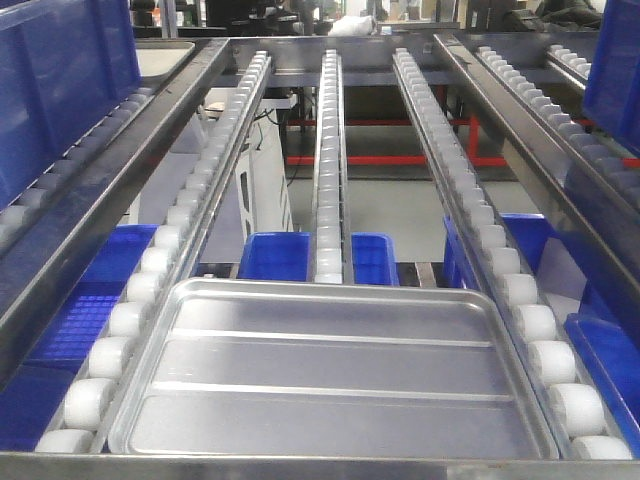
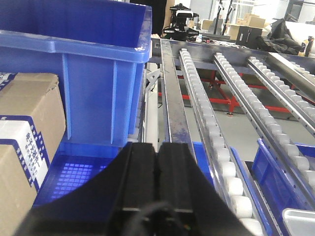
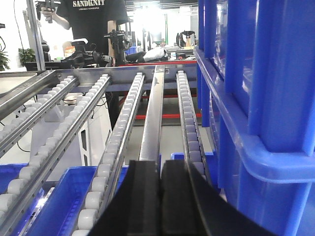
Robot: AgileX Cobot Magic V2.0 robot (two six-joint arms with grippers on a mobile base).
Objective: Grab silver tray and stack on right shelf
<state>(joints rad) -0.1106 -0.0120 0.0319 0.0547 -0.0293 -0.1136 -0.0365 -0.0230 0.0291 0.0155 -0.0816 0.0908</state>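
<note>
The silver tray [image 1: 330, 375], shiny with two long ridges, lies flat in the middle of the shelf [image 1: 320, 468]. It sits between two rails of white rollers [image 1: 130, 318], up against the steel front bar. Neither gripper shows in the front view. In the left wrist view my left gripper [image 2: 157, 145] is shut with nothing between its black fingers, and it points along a steel rail beside a blue crate. A pale tray corner [image 2: 300, 222] shows at that view's bottom right. In the right wrist view my right gripper [image 3: 160, 162] is shut and empty, over the shelf's middle rail.
A large blue crate [image 2: 74, 73] and cardboard boxes [image 2: 24, 137] stand left of the left gripper. Another blue crate [image 3: 261, 98] rises close on the right gripper's right. Blue bins [image 1: 275, 255] sit below the rollers. A person [image 3: 93, 19] stands beyond the rack.
</note>
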